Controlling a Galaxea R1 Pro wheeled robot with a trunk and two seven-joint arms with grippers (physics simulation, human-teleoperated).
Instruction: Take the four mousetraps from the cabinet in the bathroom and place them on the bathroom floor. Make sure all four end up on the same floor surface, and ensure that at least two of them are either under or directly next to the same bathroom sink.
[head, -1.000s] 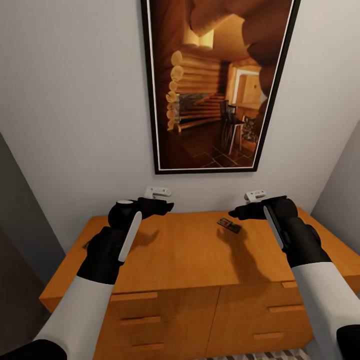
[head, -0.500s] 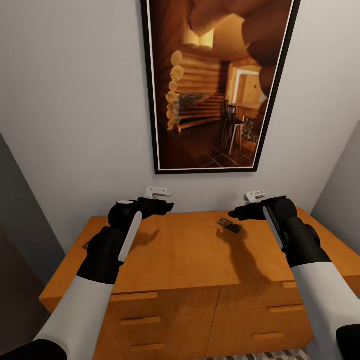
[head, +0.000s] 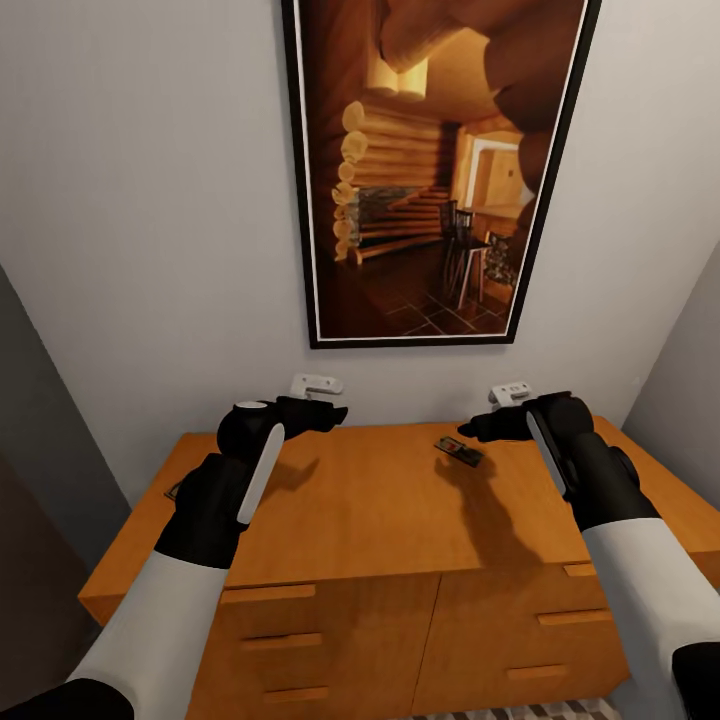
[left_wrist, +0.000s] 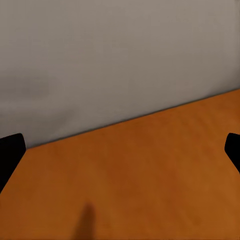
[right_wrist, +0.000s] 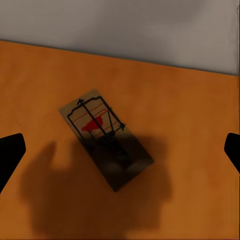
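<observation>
My right pincer (head: 478, 430) hangs spread and empty over a mousetrap (head: 459, 452) on the cabinet (head: 380, 510) top at one o'clock, left pincer (head: 335, 411) spread too; nothing floored yet, I judge.

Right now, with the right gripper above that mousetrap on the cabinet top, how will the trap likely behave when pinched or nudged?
The mousetrap is a thin flat board, so probably stiff and light. Lying flush on the smooth cabinet top, it may slide rather than tip. The open right gripper may struggle to get under its low edges, and the wire could catch a fingertip.
</observation>
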